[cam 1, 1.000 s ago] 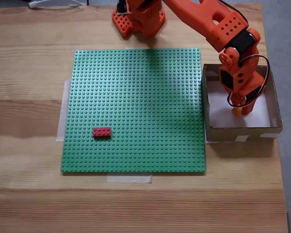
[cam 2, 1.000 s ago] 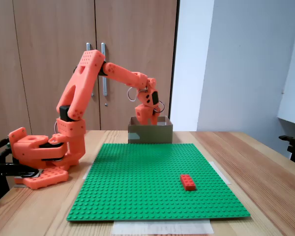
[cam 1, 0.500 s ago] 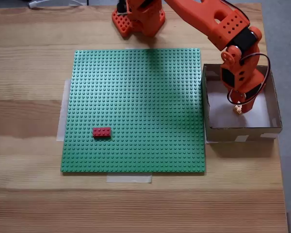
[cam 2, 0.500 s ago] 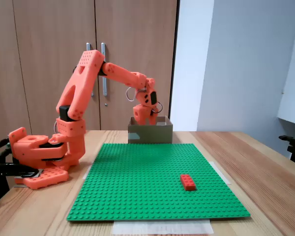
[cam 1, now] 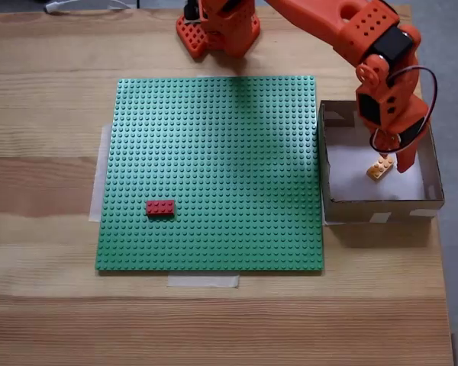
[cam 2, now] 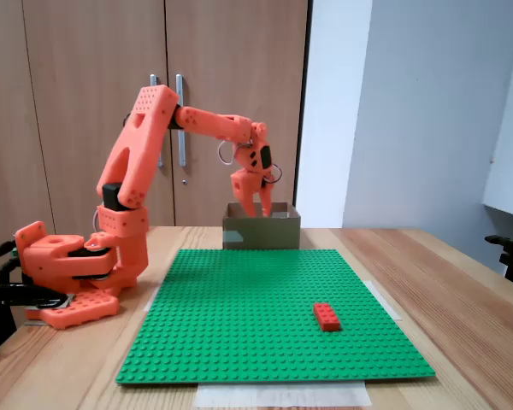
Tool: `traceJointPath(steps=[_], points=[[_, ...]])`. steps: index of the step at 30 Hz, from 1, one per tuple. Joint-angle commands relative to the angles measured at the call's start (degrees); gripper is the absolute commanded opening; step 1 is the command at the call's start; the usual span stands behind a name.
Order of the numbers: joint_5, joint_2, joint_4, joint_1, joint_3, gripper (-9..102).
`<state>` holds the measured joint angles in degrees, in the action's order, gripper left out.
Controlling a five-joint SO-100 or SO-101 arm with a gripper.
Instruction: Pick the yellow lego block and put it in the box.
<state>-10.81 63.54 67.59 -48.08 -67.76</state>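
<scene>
The yellow lego block (cam 1: 379,168) lies tilted on the white floor of the box (cam 1: 382,204), free of the gripper. Just above it hangs my gripper (cam 1: 391,158), open with nothing between its fingers. From the side, the gripper (cam 2: 256,206) reaches down into the box (cam 2: 261,232) with its fingers spread, and the box wall hides the block.
A red brick (cam 1: 160,207) sits on the green baseplate (cam 1: 214,137) toward its lower left; it also shows at the front right in the side view (cam 2: 327,316). The orange arm base (cam 1: 217,27) stands at the table's far edge. The box touches the baseplate's right edge.
The gripper has let go of the yellow block and risen a little. The block now lies on the box floor.
</scene>
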Motion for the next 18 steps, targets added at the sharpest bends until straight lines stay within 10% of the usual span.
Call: traceJointPath(steps=[1, 18], points=[[1.2, 6.9, 0.4, 1.1, 1.0, 13], [7.8, 47.1, -10.5, 13.0, -28.5, -1]])
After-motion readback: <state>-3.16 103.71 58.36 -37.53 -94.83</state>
